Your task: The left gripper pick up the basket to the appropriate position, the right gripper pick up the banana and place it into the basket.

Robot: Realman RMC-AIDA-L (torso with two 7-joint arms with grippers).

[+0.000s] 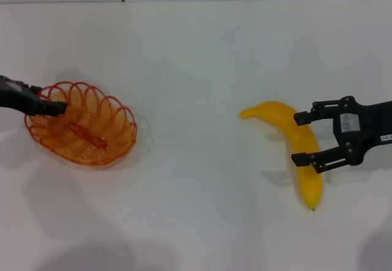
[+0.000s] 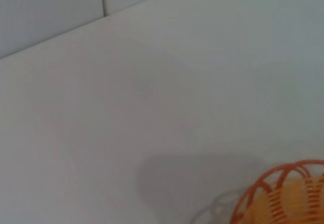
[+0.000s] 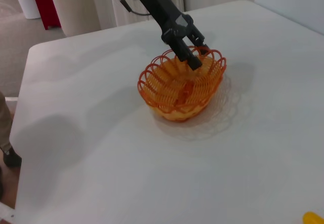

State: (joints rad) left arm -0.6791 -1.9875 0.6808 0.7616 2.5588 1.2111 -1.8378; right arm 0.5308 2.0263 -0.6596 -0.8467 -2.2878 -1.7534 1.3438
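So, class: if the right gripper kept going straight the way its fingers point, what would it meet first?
The table top, just left of the banana: the open right gripper already reaches over it, though its height above it is unclear.

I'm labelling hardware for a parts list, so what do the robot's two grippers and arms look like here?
The left gripper is a black two-finger claw on a long dark wrist; a pale collar with a small green light tops it in the right wrist view. The right gripper is a black open-frame claw with linkage bars, visible pivot screws and a small white label on its body.

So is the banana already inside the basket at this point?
No. The banana lies on the table, far from the basket, with the right gripper open above its middle.
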